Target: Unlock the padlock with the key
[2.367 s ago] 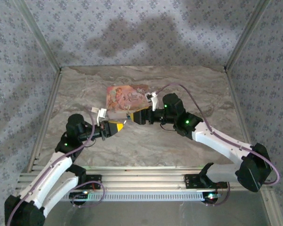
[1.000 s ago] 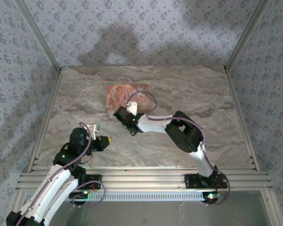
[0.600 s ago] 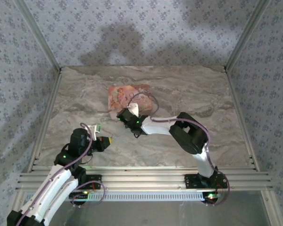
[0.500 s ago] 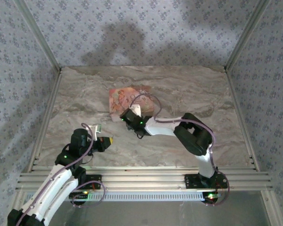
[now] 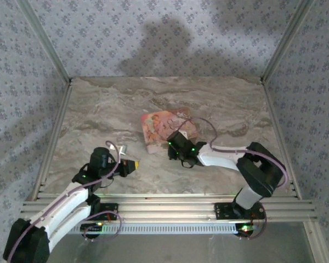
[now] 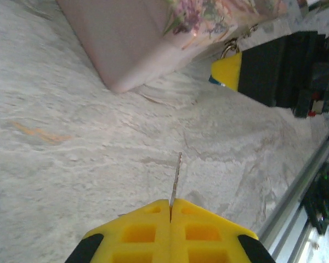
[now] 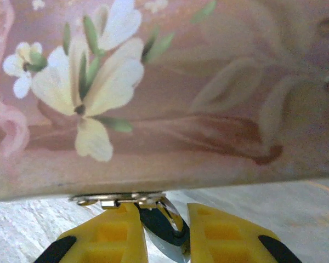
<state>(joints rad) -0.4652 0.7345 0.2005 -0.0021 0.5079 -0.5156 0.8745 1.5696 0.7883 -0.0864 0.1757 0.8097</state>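
Lab-style robot test booth: cloth walls [image 5: 153,33] (small floral print), bare aluminium frame rails [image 5: 164,209], marble-look tabletop [image 5: 98,112].

You've got a thin, shiny metal key [image 6: 176,175], matt yellow plastic pads [image 6: 137,233], smooth printed box [image 7: 219,104] w/ slight sheen, padlock [image 7: 164,229] loop glossy metal, table [image 6: 71,148] matt, stone-look.

The box [image 5: 163,125] lies near the middle of the tabletop [image 5: 98,109]. The padlock [image 7: 163,230] sits between the right fingers [image 7: 109,235], against the box's near edge. The key [image 6: 176,178] juts from between the left fingers [image 6: 137,233], left of the box, nearer, apart from it.
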